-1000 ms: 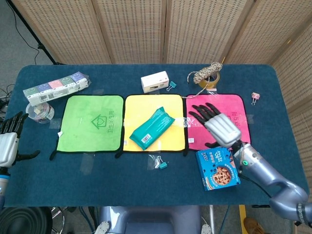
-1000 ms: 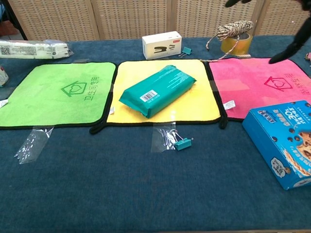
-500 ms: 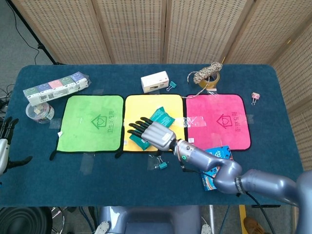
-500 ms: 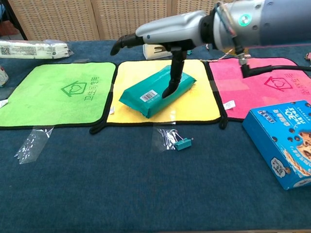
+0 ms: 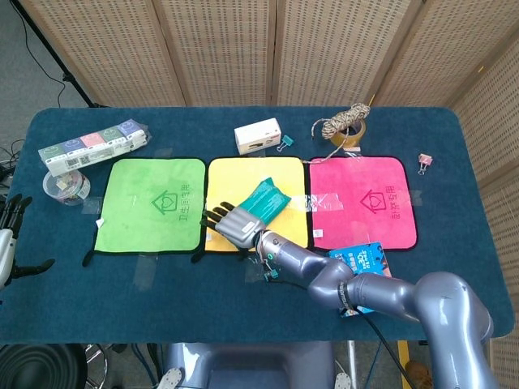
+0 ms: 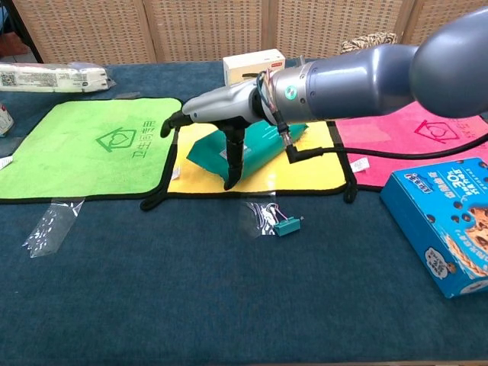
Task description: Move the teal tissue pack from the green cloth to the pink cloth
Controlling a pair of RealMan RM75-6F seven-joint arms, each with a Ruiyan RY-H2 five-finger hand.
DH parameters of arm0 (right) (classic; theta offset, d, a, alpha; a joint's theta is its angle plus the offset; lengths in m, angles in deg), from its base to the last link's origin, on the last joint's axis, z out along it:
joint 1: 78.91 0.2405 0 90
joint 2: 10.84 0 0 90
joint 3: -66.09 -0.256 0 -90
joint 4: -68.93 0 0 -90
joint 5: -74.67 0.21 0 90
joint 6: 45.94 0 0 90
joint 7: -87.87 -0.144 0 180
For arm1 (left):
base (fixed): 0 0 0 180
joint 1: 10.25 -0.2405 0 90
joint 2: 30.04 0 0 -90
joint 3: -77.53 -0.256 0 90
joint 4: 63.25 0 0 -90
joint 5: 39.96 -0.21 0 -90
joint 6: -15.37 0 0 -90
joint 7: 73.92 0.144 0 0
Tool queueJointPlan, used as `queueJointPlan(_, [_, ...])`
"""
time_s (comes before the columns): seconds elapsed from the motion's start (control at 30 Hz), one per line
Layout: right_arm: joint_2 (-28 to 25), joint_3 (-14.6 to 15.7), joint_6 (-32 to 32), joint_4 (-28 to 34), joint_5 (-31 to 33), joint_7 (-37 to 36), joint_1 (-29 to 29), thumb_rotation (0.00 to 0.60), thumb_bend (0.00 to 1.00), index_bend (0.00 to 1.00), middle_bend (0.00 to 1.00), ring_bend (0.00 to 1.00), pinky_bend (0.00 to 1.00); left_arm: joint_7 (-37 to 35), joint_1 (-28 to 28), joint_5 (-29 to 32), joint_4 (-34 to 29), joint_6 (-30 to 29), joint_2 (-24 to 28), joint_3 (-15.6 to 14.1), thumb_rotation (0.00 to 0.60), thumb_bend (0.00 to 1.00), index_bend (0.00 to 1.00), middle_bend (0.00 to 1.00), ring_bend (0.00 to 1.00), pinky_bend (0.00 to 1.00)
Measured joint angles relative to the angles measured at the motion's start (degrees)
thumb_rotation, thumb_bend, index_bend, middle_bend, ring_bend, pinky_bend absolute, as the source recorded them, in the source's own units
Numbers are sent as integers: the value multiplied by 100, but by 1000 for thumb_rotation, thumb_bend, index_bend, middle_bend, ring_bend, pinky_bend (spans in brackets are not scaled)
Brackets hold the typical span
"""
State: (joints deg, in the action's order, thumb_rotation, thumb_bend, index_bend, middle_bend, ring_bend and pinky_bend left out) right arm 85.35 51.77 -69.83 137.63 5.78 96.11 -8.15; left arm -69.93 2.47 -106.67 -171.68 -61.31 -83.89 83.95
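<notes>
Left hand hovered above the far left table edge, fingers spread apart, holding nothing; only partly in the head view. Row of small tissue packets in clear wrap sat at the back left, with a round clear tub just in front of it; green cloth lay flat and bare beside them, taped at its corners. Yellow cloth lay in the middle, touching the green one; the teal tissue pack lay tilted on the yellow cloth, not on green nor pink. Right hand was over the pack's near-left end, fingers extended toward the green cloth, thumb pointing down at the pack's front edge to the yellow cloth; whether it had any grip on the pack could not be told. Its forearm crossed above the yellow cloth's front edge and the blue cookie box, hiding part of both. White box stood behind the yellow cloth; teal binder clip lay in front of it on a tape patch. Tape roll with twine sat behind the pink cloth; blue cookie box overlapped that cloth's front edge; a pink binder clip lay far right.
</notes>
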Motion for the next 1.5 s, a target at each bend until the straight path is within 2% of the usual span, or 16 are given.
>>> queueJointPlan(0.1, [125, 194, -11, -228, 128, 140, 20, 600, 0, 19, 0, 0, 0, -41, -3, -22, 16, 43, 11, 3, 600, 0, 0, 0, 0, 0])
queueJointPlan(0.27, [116, 408, -157, -305, 189, 338, -38, 600, 0, 103, 0, 0, 0, -86, -5, -43, 30, 89, 16, 20, 600, 0, 0, 0, 0, 0])
queueJointPlan(0.47, [-103, 664, -435, -263, 255, 716, -195, 600, 0, 161, 3, 0, 0, -100, -22, -74, -3, 101, 17, 25, 600, 0, 0, 0, 0, 0])
queueJointPlan(0.6, [-336, 854, -612, -169, 340, 1054, -322, 600, 0, 221, 47, 0, 0, -87, -26, -104, -22, 113, 13, 18, 600, 0, 0, 0, 0, 0])
queueJointPlan(0.9, [-846, 1226, -781, -36, 921, 1705, -590, 600, 0, 211, 59, 0, 0, 29, -14, -222, -66, 141, -30, -18, 600, 0, 0, 0, 0, 0])
queueJointPlan(1.4, [-1402, 1679, -738, 339, 2189, 2180, -715, 600, 0, 174, 84, 0, 0, -47, -67, -337, -104, 120, 1, -40, 600, 0, 0, 0, 0, 0])
queueJointPlan(1.5, [-1523, 1810, -770, 418, 2466, 2277, -719, 600, 0, 174, 87, 0, 31, -66, -71, -359, -105, 127, 8, -42, 600, 0, 0, 0, 0, 0])
